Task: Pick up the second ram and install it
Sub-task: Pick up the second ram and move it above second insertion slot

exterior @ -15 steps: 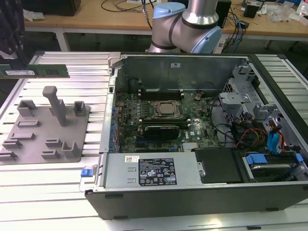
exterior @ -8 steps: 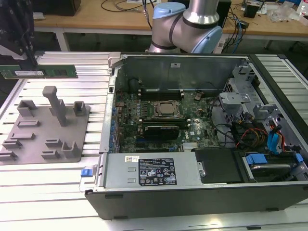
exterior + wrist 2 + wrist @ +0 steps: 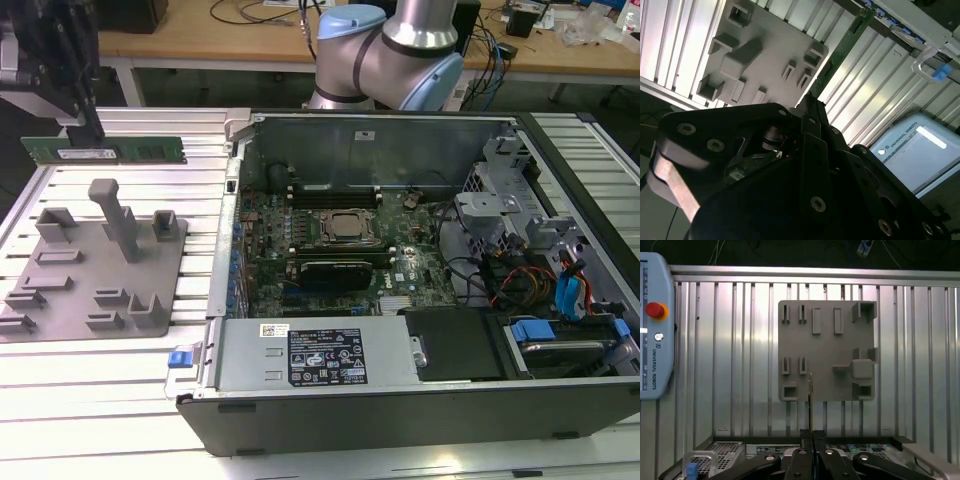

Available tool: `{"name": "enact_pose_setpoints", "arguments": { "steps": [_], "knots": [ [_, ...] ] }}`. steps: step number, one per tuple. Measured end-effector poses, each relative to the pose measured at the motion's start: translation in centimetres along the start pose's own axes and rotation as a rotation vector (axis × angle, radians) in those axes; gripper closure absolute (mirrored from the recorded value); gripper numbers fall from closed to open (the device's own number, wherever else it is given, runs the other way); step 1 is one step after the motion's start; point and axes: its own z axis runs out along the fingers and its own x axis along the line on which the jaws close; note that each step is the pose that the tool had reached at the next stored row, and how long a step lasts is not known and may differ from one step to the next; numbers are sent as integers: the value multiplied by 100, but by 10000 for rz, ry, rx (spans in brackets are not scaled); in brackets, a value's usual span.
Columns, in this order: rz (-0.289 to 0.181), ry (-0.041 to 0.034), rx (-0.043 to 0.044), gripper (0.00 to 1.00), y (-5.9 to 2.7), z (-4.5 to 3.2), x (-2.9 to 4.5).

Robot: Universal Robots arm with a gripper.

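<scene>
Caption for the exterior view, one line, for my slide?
The gripper holds the second ram level near the grey holder tray, at the exterior view's left of the open computer case.

Arm, 12 o'clock in the exterior view: rounded silver-grey joint housings, one light-blue end cap, and a polished metal tube section. Gripper, in both wrist views: matt black flat linkage bars with round silver screw heads at the pivots. A pale rounded band edges the body.
</scene>
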Motion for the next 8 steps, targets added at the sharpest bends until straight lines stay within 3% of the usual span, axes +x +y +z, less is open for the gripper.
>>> {"name": "enact_pose_setpoints", "arguments": {
  "steps": [8],
  "knots": [
    [0, 0, 0, 91, -243, -2, 7]
  ]
}}
